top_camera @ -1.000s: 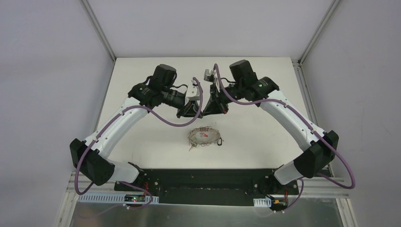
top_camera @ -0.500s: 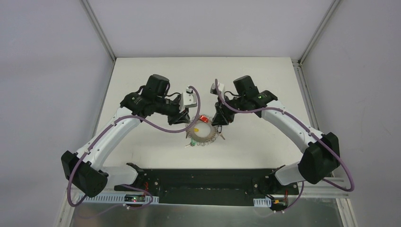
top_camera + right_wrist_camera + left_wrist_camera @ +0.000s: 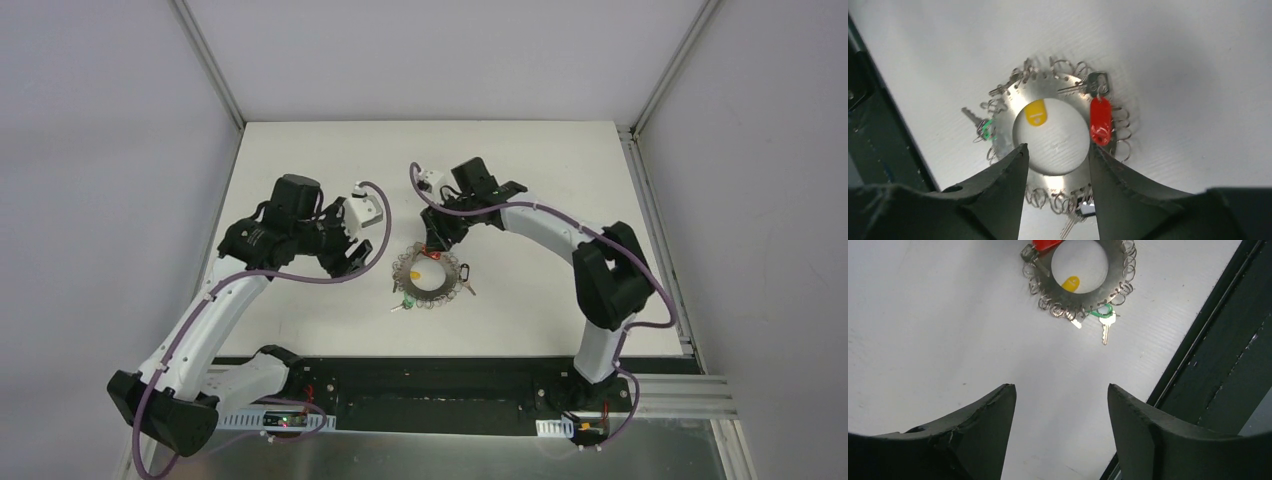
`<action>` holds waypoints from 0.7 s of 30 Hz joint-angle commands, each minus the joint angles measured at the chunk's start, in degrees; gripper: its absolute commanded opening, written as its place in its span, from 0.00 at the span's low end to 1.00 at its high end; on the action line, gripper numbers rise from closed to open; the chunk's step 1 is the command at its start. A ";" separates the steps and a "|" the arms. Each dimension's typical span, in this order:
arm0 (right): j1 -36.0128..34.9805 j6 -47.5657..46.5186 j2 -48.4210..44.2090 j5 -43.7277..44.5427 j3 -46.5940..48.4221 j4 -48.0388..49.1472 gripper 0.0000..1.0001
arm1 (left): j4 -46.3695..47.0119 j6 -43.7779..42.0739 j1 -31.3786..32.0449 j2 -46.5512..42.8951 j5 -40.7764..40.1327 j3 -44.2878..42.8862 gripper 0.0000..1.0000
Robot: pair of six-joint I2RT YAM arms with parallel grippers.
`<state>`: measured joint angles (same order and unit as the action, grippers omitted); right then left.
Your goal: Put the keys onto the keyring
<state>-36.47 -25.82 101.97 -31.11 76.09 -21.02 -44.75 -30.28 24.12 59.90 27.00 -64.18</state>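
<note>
Left end effector (image 3: 1060,390) now farther from keyring (image 3: 1117,267)

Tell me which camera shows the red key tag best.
The right wrist view: the red key tag lies whole and large on the keyring, beside the hole. The left wrist view crops the tag at its top edge; the top external view shows the tag only as a tiny red speck.
</note>
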 commanded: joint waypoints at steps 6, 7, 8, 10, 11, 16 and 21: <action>-4.00 -2.19 13.69 10.53 14.81 -1.12 0.55 | -4.62 2.02 -2.49 -6.80 -2.91 3.90 0.75; -4.35 -3.02 14.81 11.47 16.16 -1.79 0.55 | -4.59 2.15 -2.50 -7.06 -3.19 4.10 0.75; -4.63 -3.75 16.02 12.22 17.43 -2.62 0.56 | -4.64 2.23 -2.54 -7.14 -3.32 4.15 0.75; -5.00 -4.90 18.18 13.49 20.00 -4.48 0.56 | -4.56 2.39 -2.59 -7.40 -3.37 4.31 0.75; -5.13 -5.46 19.13 13.79 21.36 -5.76 0.55 | -4.60 2.53 -2.59 -7.55 -3.36 4.26 0.75; -5.47 -7.44 21.90 15.65 24.50 -9.97 0.50 | -4.62 2.60 -2.59 -7.74 -2.93 4.32 0.75; -5.51 -8.25 20.80 15.64 22.29 -11.40 0.45 | -4.34 2.92 -2.63 -7.47 -2.54 4.32 0.75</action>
<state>-41.82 -32.12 123.87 -16.75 98.08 -28.93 -48.84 -28.36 22.02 53.06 24.80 -60.18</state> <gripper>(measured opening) 0.460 0.750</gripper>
